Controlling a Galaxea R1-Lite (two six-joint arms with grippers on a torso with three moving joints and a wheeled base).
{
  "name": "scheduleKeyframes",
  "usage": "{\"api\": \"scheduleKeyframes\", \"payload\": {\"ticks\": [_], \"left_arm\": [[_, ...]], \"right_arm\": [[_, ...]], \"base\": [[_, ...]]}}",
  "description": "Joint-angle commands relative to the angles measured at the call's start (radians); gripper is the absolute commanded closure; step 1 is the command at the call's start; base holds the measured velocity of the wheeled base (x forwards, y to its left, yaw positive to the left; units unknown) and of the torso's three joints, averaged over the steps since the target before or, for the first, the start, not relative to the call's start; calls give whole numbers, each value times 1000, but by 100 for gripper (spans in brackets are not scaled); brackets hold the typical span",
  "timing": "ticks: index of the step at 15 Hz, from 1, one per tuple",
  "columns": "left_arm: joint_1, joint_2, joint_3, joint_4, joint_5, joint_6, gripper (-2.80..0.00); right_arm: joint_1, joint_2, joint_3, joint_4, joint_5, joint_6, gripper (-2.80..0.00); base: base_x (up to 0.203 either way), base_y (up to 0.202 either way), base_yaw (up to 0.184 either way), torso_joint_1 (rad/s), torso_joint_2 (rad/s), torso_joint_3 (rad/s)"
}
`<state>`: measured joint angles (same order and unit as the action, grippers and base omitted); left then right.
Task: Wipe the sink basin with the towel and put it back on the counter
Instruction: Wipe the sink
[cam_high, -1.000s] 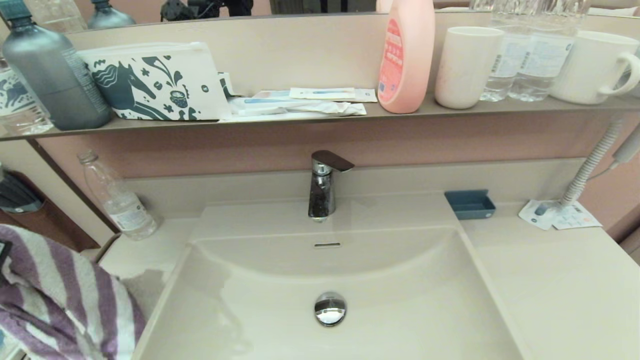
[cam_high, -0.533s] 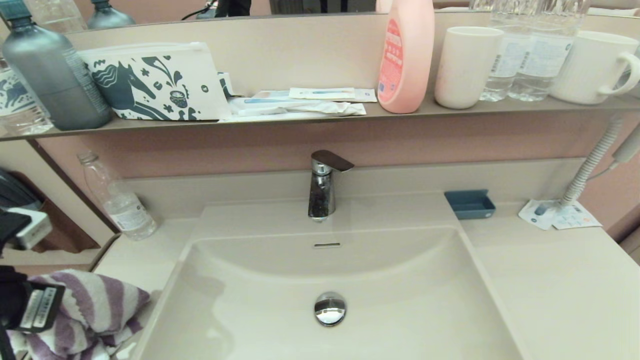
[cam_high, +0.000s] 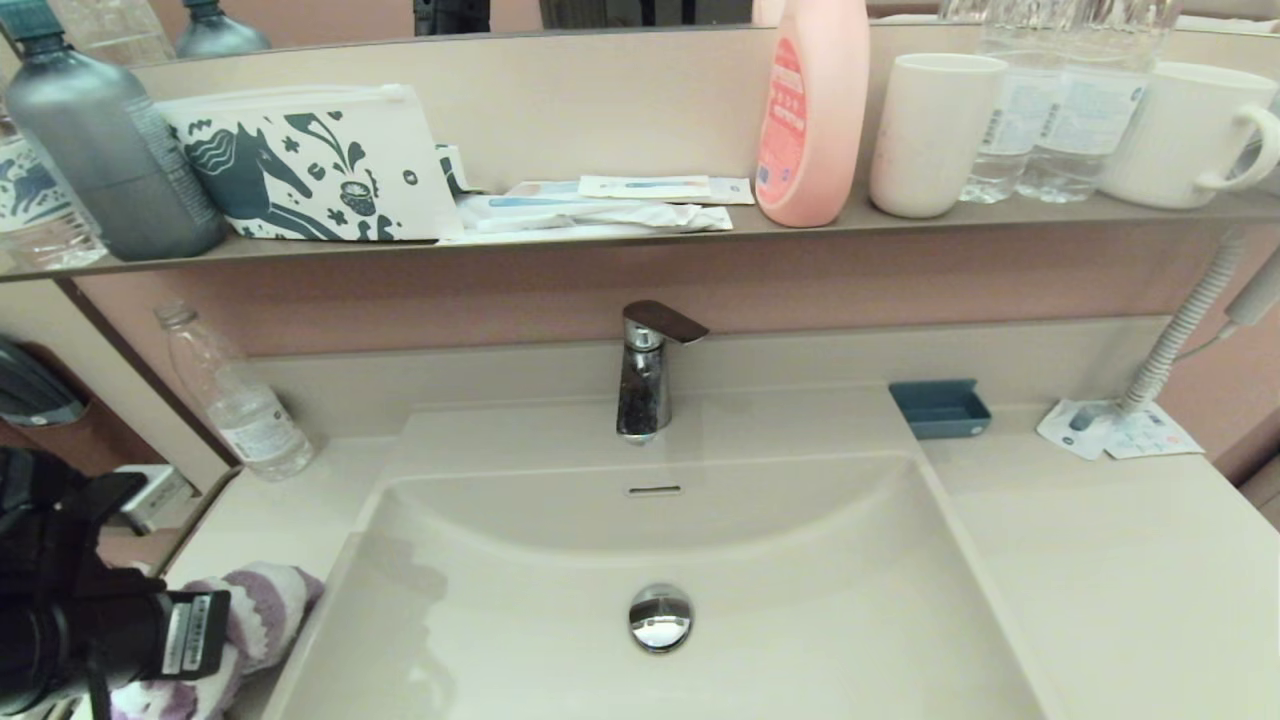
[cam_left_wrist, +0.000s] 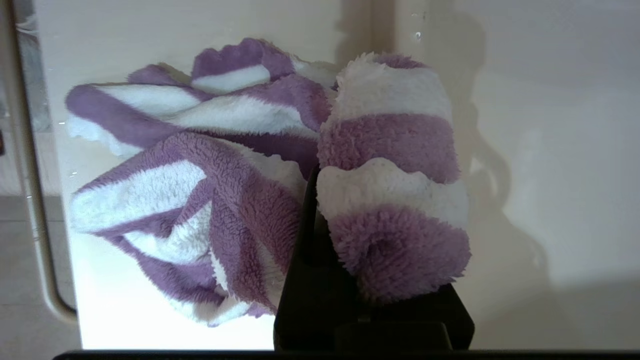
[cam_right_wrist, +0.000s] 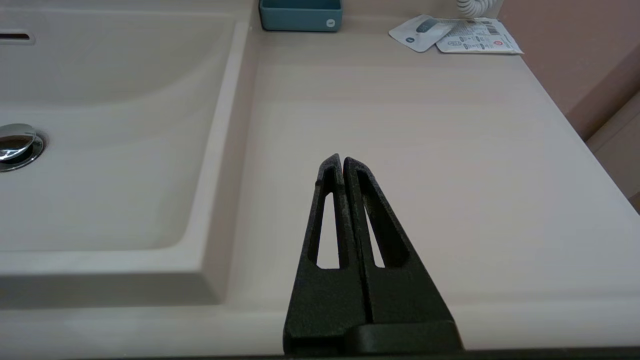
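The purple-and-white striped towel (cam_high: 268, 598) lies bunched on the counter (cam_high: 262, 512) left of the sink basin (cam_high: 820, 600), at its front-left corner. My left gripper (cam_left_wrist: 350, 175) is low over that spot, shut on a fold of the towel (cam_left_wrist: 390, 130). One black finger (cam_left_wrist: 304, 235) shows; the fold hides the other. The rest of the cloth spreads on the counter (cam_left_wrist: 150, 30) beside it. My right gripper (cam_right_wrist: 342, 159) hovers shut and empty over the counter (cam_right_wrist: 450, 150) right of the basin (cam_right_wrist: 110, 150). It is outside the head view.
A plastic water bottle (cam_high: 235, 395) stands on the left counter by the wall. The chrome tap (cam_high: 645, 370) is behind the basin, the drain plug (cam_high: 660, 617) in its middle. A blue dish (cam_high: 940, 408) and sachets (cam_high: 1115, 430) lie at the back right. A shelf (cam_high: 640, 235) with bottles and cups runs above.
My left arm has come down with the towel. The cloth, first hanging high at the left edge, now rests bunched on the left counter. The right arm has not moved.
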<state>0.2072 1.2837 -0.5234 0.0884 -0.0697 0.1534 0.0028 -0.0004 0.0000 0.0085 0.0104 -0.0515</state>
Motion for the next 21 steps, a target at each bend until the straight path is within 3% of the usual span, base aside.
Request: {"api": "scheduleKeyframes", "payload": {"ticks": [1,3,6,8,13,21], "left_arm": [[3,65,36,-47,-1,2,0],[57,130,38,-140,1,34,0],[204,206,13,-173,18,155,0],[272,256,10,-176,-25,186,0],[282,333,18,-180,-65,192,0],[278,450,-31,-176,-312,193,0]], "right_arm": [[0,0,0,1,0,-1,0],[0,0,0,1,0,-1,0],[0,0,0,1,0,-1,0],[0,0,0,-1,0,-1,0],[0,0,0,1,0,-1,0],[1,0,0,0,0,-1,0]], "base": [[0,0,0,0,0,0],[0,0,0,0,0,0],[0,0,0,0,0,0],[0,0,0,0,0,0],[0,0,0,0,0,0],[0,0,0,0,0,0]]}}
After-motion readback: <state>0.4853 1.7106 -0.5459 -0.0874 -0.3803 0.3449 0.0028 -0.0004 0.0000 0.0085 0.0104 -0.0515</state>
